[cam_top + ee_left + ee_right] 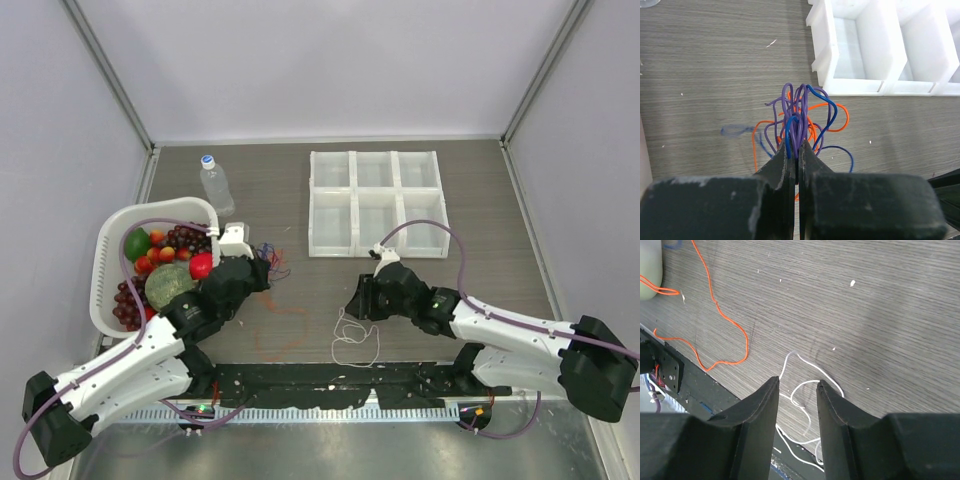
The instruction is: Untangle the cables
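Observation:
My left gripper [798,145] is shut on a bunch of purple cables [799,107] and a blue cable [832,112], which stand up in loops past its tips. An orange cable [754,145] runs through that bunch. In the top view the left gripper [262,262] sits beside the fruit basket. More orange cable [285,330] lies in a loose loop on the table between the arms. The white cable [355,335] lies by itself near the front edge. My right gripper [797,382] hovers open just above the white cable [805,382], with nothing between its fingers.
A white tray with several compartments [375,205] stands at the back centre. A white basket [110,270] of fruit sits at the left, with a water bottle [215,185] behind it. A black strip [330,385] runs along the near table edge.

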You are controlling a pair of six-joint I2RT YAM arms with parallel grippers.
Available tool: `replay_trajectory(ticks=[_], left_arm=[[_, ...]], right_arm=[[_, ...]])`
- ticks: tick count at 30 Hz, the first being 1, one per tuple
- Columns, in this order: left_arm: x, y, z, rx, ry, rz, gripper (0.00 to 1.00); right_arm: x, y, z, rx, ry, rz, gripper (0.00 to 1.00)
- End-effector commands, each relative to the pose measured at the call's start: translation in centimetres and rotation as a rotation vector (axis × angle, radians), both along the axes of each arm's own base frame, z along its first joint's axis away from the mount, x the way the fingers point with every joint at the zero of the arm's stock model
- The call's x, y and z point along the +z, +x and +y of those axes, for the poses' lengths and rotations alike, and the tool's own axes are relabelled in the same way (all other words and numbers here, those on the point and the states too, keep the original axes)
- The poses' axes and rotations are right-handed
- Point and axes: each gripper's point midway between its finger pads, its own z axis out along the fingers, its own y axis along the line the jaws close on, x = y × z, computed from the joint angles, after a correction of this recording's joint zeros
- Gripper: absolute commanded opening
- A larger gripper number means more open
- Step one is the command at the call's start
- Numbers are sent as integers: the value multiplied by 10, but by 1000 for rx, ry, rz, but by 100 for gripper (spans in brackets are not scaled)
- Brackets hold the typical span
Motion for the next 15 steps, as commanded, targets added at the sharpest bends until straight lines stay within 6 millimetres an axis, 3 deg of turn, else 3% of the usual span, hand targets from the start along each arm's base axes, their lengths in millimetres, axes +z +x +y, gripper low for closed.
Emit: replay_trajectory(ticks=[1, 5, 10, 15], left_arm=[[28, 6, -1, 2, -23, -66, 0], [25, 6, -3, -6, -18, -56, 0], [16, 6, -8, -22, -9, -33, 0], [8, 6, -11, -34, -4, -14, 0]], right_arm=[[16, 3, 22, 41, 92, -42, 43], [11, -4, 17, 83, 18, -52, 47], [12, -26, 22, 199, -66, -90, 49], [-4, -44, 26, 304, -175, -104, 54]])
